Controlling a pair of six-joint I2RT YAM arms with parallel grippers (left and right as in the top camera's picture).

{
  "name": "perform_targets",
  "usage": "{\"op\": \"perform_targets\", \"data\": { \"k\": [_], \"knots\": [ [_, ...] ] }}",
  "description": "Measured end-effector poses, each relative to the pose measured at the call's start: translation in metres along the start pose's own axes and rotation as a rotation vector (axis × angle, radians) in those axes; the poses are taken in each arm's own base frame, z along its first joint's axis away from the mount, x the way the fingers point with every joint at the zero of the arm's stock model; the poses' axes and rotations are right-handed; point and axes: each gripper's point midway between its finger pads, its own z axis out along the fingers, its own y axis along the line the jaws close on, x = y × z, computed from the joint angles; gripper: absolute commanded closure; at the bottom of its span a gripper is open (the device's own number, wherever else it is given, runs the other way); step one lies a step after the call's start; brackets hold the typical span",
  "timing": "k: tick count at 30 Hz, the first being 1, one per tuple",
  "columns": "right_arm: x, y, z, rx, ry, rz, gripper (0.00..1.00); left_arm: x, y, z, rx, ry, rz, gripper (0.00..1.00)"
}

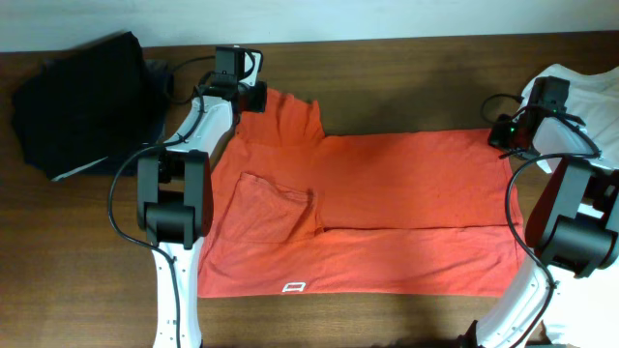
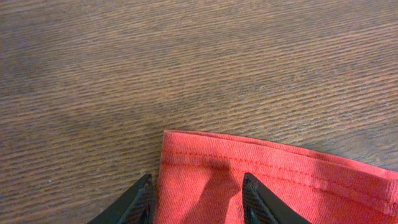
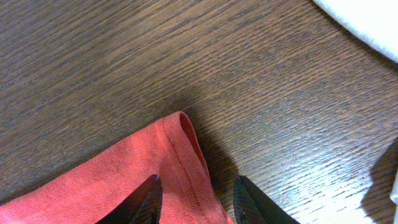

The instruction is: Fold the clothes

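The red-orange T-shirt (image 1: 387,193) lies spread on the wooden table, with its upper half folded over and one sleeve folded in at the left. My left gripper (image 1: 253,97) is at the shirt's far left corner. In the left wrist view it (image 2: 198,186) is open, its fingers on either side of the hemmed corner (image 2: 298,186). My right gripper (image 1: 501,135) is at the far right corner. In the right wrist view it (image 3: 198,186) is open, straddling a raised fold of the shirt's edge (image 3: 93,180).
A pile of black and navy garments (image 1: 87,97) lies at the back left. A white shirt (image 1: 590,97) lies at the right edge, and also shows in the right wrist view (image 3: 367,25). A small white label (image 1: 294,286) sits at the shirt's near hem.
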Motion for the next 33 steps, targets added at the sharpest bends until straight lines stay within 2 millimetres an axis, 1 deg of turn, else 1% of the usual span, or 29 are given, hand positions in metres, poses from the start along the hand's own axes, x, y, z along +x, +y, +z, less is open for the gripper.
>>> {"op": "perform_targets", "data": {
  "k": [2, 4, 5, 6, 7, 8, 9, 10, 11, 12, 13, 14, 16, 17, 19, 21, 22, 23, 24, 25, 27, 28, 29, 33],
  "knots": [
    [0.0, 0.0, 0.0, 0.0, 0.0, 0.0, 0.59, 0.006, 0.003, 0.0, -0.015, 0.025, -0.001, 0.54],
    [0.0, 0.0, 0.0, 0.0, 0.0, 0.0, 0.58, 0.008, 0.008, -0.001, -0.045, 0.037, -0.002, 0.55],
    [0.0, 0.0, 0.0, 0.0, 0.0, 0.0, 0.59, 0.009, 0.01, -0.001, -0.056, 0.039, -0.002, 0.62],
    [0.0, -0.001, 0.0, 0.005, -0.001, 0.0, 0.59, 0.009, 0.01, -0.001, -0.061, 0.039, -0.002, 0.77],
    [0.0, -0.002, 0.0, 0.014, -0.002, 0.0, 0.55, 0.009, 0.01, 0.0, -0.059, 0.04, -0.005, 0.84],
    [-0.001, -0.005, 0.0, 0.027, -0.003, -0.001, 0.52, 0.008, 0.01, 0.002, -0.058, 0.039, -0.007, 0.85],
    [-0.001, -0.005, 0.0, 0.032, -0.003, -0.008, 0.53, 0.008, 0.009, 0.002, -0.056, 0.038, -0.009, 0.87],
    [-0.001, -0.008, 0.0, 0.048, -0.005, -0.017, 0.7, 0.007, 0.008, 0.003, -0.049, 0.037, -0.008, 0.87],
    [-0.001, -0.009, 0.0, 0.054, -0.005, -0.028, 0.85, 0.007, 0.007, 0.003, -0.039, 0.036, -0.008, 0.87],
    [-0.001, -0.01, 0.0, 0.057, -0.005, -0.026, 0.96, 0.007, 0.006, 0.003, -0.034, 0.036, -0.008, 0.87],
    [-0.001, -0.01, 0.0, 0.06, -0.007, -0.028, 0.95, 0.007, 0.006, 0.003, -0.031, 0.035, -0.009, 0.88],
    [-0.002, -0.01, 0.0, 0.059, -0.011, -0.027, 0.7, 0.007, 0.005, 0.003, -0.029, 0.036, -0.01, 0.88],
    [-0.007, -0.01, 0.0, 0.059, -0.029, -0.025, 0.46, 0.007, 0.005, 0.003, -0.029, 0.036, -0.01, 0.88],
    [-0.013, -0.005, 0.0, 0.033, -0.055, -0.037, 0.43, 0.007, 0.005, 0.003, -0.029, 0.037, -0.01, 0.87],
    [-0.017, 0.005, 0.0, -0.022, -0.071, -0.082, 0.43, 0.008, 0.005, 0.002, -0.028, 0.043, -0.01, 0.87],
    [-0.017, 0.008, 0.0, -0.038, -0.073, -0.137, 0.45, 0.008, 0.005, 0.002, -0.028, 0.045, -0.01, 0.87],
    [-0.016, 0.009, 0.0, -0.04, -0.07, -0.154, 0.49, 0.008, 0.005, 0.002, -0.028, 0.045, -0.01, 0.87],
    [-0.015, 0.009, 0.001, -0.04, -0.067, -0.167, 0.5, 0.008, 0.005, 0.002, -0.028, 0.045, -0.01, 0.87],
    [-0.012, 0.007, 0.007, -0.034, -0.054, -0.188, 0.7, 0.009, 0.005, 0.002, -0.028, 0.048, -0.01, 0.87],
    [-0.012, 0.006, 0.008, -0.029, -0.054, -0.206, 0.96, 0.009, 0.005, 0.002, -0.028, 0.051, -0.011, 0.87],
    [-0.013, 0.006, 0.009, -0.031, -0.058, -0.206, 0.96, 0.009, 0.005, 0.002, -0.028, 0.051, -0.011, 0.89],
    [-0.013, 0.007, 0.009, -0.033, -0.059, -0.213, 0.96, 0.009, 0.005, 0.002, -0.028, 0.051, -0.011, 0.96],
    [-0.013, 0.007, 0.009, -0.034, -0.059, -0.214, 0.96, 0.009, 0.005, 0.002, -0.028, 0.051, -0.011, 0.99],
    [-0.014, 0.009, 0.009, -0.045, -0.06, -0.214, 0.96, 0.009, 0.004, 0.0, -0.024, 0.061, -0.011, 0.99]
  ]
}}
